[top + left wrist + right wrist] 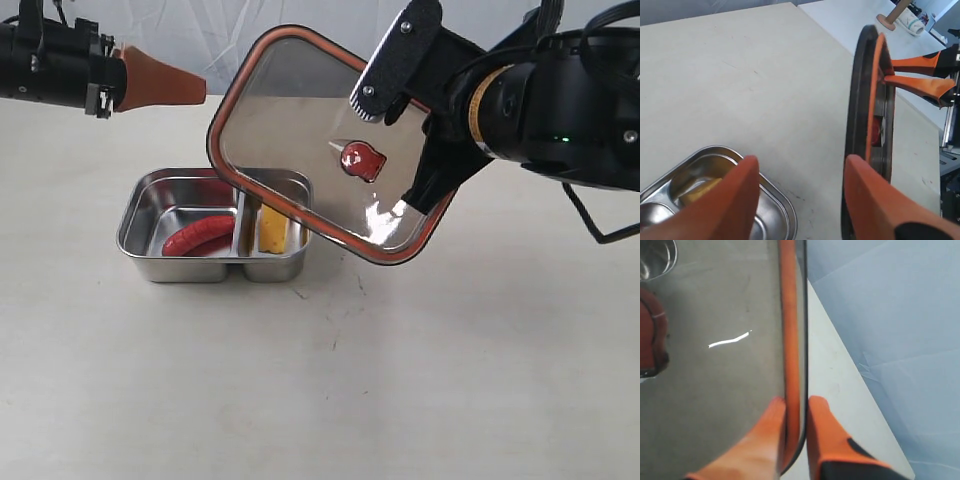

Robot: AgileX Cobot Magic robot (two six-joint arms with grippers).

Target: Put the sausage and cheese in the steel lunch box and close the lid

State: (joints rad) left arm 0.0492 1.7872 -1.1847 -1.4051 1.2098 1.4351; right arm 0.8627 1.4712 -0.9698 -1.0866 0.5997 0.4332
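The steel lunch box (140, 215) rests on the table with the red sausage (198, 236) in its larger compartment and the yellow cheese (273, 231) in the smaller one. Above its right side the clear lid (300, 120) hangs tilted, its orange seal and red valve tab (362, 158) showing. My right gripper (375, 95) (796, 402) is shut on the lid's rim (789, 315). High at the left my left gripper (185, 88) (801, 165) stands open and holds nothing. In its view, the lid (862, 100) is edge-on beside the box (785, 215) and cheese (697, 190).
The beige table (450, 380) spreads in front and to the right of the box. A pale backdrop (200, 30) closes the far side. In the left wrist view a wooden spool (895, 12) and a cup (912, 22) lie on a farther surface.
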